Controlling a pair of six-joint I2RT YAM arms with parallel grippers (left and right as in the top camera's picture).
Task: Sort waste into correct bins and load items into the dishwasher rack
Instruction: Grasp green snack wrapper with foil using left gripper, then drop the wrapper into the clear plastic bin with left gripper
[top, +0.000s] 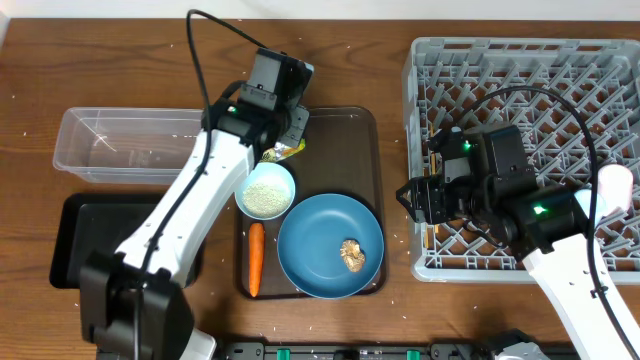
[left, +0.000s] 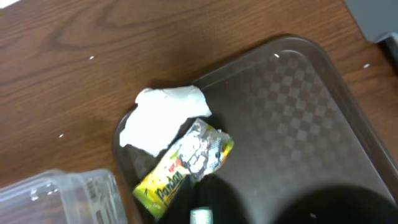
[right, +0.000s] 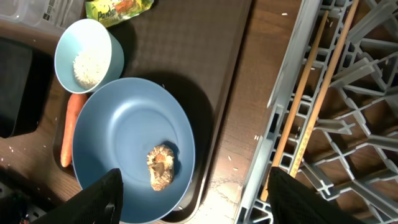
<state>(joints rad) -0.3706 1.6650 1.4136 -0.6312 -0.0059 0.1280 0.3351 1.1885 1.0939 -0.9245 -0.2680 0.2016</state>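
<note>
The yellow-green packet (left: 180, 167) lies on the dark-brown serving tray beside the crumpled white tissue (left: 163, 116). My left gripper (top: 283, 128) hovers over them; its dark fingers (left: 280, 208) are nearly closed, the packet touching the left finger. The small light-blue bowl (top: 266, 190) holds rice. The blue plate (top: 318, 235) carries the brown food lump (top: 352, 255). The carrot (top: 255, 258) lies left of the plate. My right gripper (right: 202, 199) is open and empty over the grey rack's left edge, to the right of the plate. The cups are not in view.
The clear tub (top: 120, 145) stands at the left, with the black tray (top: 75, 245) in front of it. The dark-brown serving tray (top: 355, 150) lies between them and the rack. Wooden chopsticks (right: 314, 81) lie in the rack. Rice grains dot the table.
</note>
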